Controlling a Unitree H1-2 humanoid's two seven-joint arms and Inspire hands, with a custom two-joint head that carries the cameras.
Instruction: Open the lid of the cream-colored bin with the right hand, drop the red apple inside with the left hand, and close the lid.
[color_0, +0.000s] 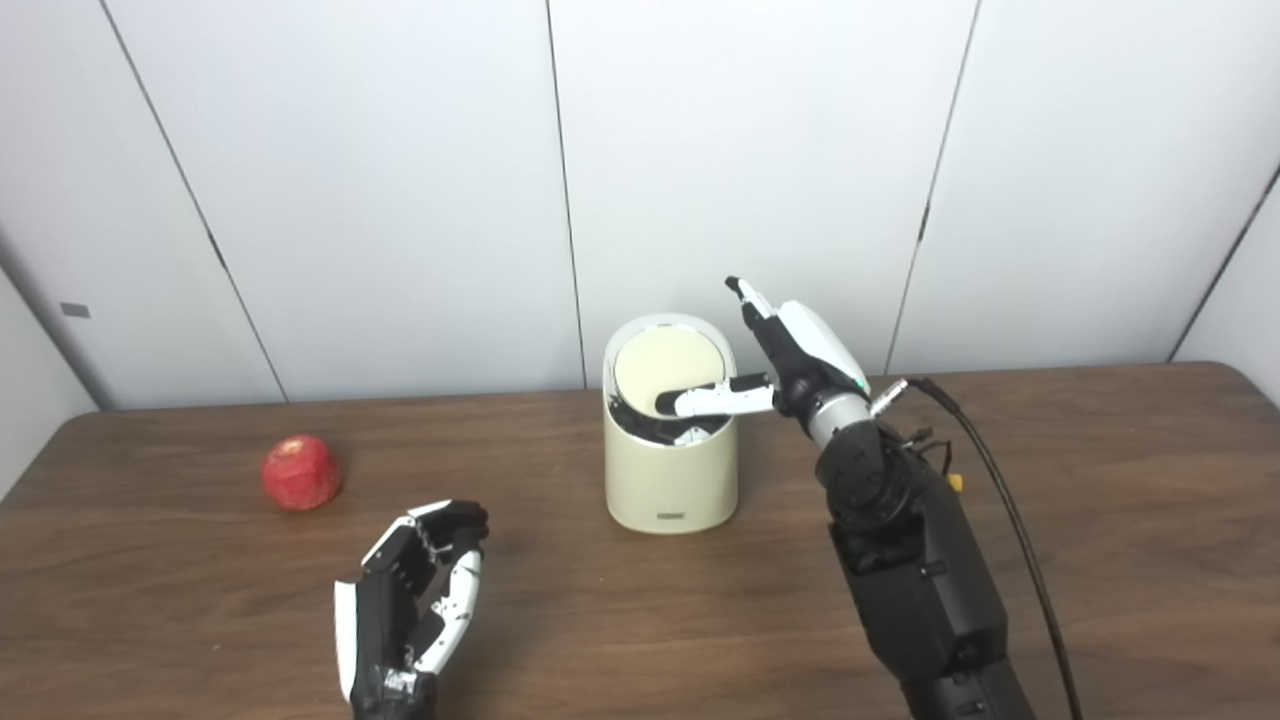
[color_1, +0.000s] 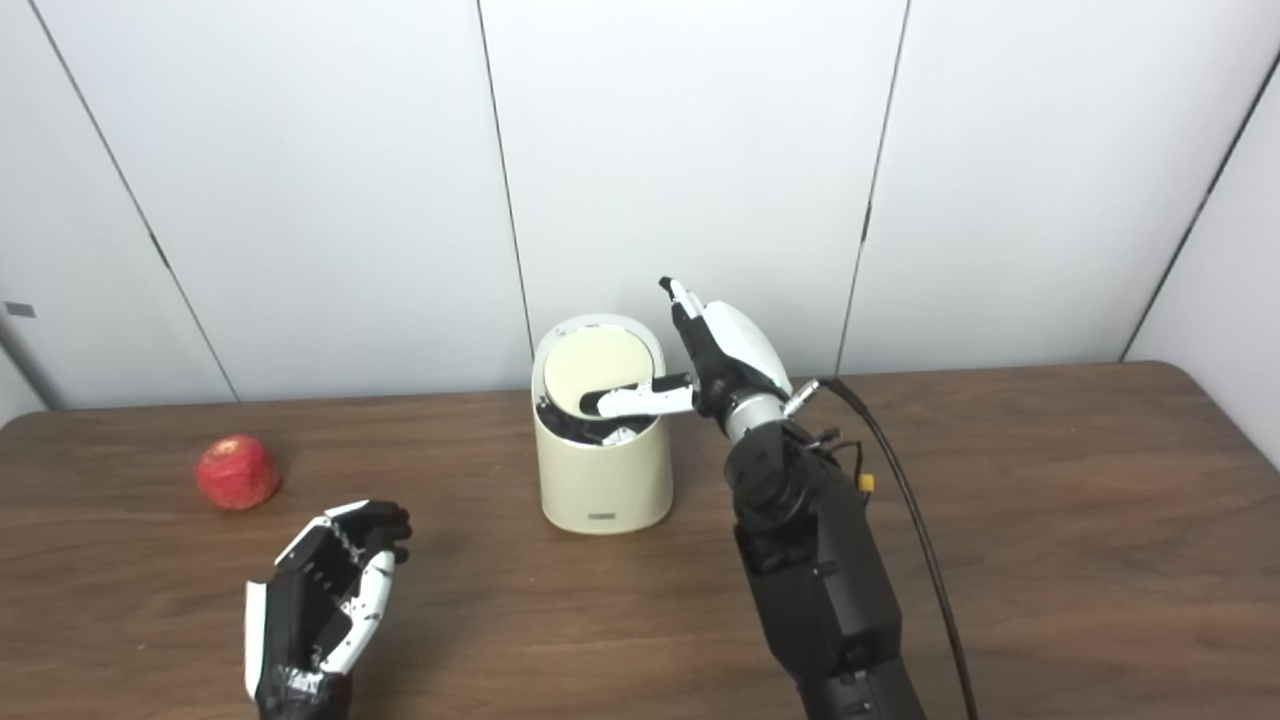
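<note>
The cream-colored bin (color_0: 670, 470) is a short, round-walled tub standing upright near the middle of the table (color_0: 1100, 520). Its lid (color_0: 668, 365) is a pale disc tipped up toward the wall, and dark inner parts show in the mouth below it. My right hand (color_0: 785, 365) is at the bin's right rim: the thumb reaches across in front of the raised lid, over the opening, while the fingers (color_0: 752, 300) point up and apart. It grips nothing that I can see, though whether the thumb touches the lid I cannot tell.

The red apple (color_0: 301, 472) sits on the table well to the left of the bin, its skin a mottled red with a paler patch on top. My left hand (color_0: 415, 590) hovers low at the near edge, fingers loosely curled and apart, holding nothing, near the apple but clear of it.

The table is dark brown wood grain with a rounded far edge. Behind it stand plain white wall panels (color_0: 400, 180) divided by thin dark seams. A black cable (color_0: 1010, 510) trails along my right forearm.
</note>
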